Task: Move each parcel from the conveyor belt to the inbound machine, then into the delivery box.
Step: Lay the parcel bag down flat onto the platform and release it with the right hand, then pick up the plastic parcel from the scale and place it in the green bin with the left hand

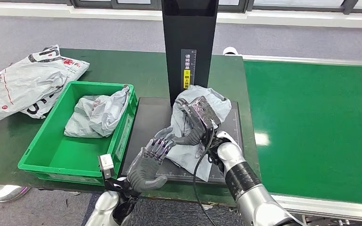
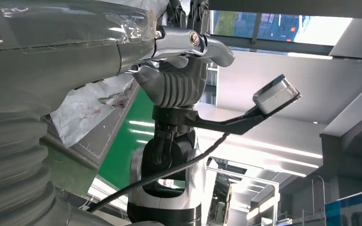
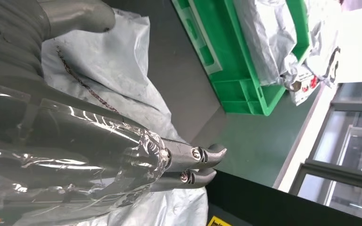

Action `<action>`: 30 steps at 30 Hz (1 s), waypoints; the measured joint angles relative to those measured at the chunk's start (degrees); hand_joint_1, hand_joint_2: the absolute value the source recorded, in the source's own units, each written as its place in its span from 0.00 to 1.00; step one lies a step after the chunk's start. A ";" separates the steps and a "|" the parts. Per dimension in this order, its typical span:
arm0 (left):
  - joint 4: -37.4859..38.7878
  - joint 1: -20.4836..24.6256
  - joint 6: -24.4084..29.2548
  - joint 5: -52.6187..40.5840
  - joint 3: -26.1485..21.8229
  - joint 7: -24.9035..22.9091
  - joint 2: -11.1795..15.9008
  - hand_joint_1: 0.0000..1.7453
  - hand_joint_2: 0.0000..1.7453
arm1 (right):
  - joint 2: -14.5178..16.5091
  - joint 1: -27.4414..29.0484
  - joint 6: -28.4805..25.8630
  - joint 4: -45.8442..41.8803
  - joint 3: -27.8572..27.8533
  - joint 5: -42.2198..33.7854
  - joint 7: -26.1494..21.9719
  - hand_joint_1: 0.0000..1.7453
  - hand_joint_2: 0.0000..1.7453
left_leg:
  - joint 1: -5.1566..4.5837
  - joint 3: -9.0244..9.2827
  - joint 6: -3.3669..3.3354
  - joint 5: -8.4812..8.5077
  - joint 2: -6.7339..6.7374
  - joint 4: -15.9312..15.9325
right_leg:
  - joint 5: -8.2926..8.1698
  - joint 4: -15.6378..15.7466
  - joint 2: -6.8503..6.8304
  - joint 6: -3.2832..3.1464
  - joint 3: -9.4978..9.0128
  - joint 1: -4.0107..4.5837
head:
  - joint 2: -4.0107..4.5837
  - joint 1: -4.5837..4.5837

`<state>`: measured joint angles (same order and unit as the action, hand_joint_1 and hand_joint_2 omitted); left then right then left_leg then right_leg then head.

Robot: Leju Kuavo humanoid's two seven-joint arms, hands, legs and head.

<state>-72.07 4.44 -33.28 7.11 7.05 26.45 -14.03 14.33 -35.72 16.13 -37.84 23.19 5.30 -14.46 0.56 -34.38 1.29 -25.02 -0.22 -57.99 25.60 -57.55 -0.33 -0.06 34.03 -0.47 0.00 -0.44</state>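
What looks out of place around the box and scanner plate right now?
Two parcels lie on the table left of the green delivery box, outside it. The parcel on the scanner plate is crumpled under the right hand.

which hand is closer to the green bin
Left. The left hand sits beside the green bin, near its corner; the right hand is farther off, on the grey parcel.
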 joint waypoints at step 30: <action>-3.58 -3.33 4.99 -4.79 -2.79 0.65 1.31 0.00 1.00 | -7.55 19.02 -12.46 -45.94 -4.42 5.65 -7.22 0.00 1.00 | 0.00 -0.11 0.00 -0.16 -0.14 -0.02 | 0.18 0.06 -0.15 0.02 0.07 0.00 | 0.00 -0.01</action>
<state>-75.65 1.11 -28.29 2.32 4.26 27.10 -12.72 6.78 -16.71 3.67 -83.78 18.77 10.95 -21.68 0.55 -34.50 1.29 -25.18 -0.37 -58.01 25.77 -57.49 -0.48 -0.04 34.11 -0.47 0.00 -0.45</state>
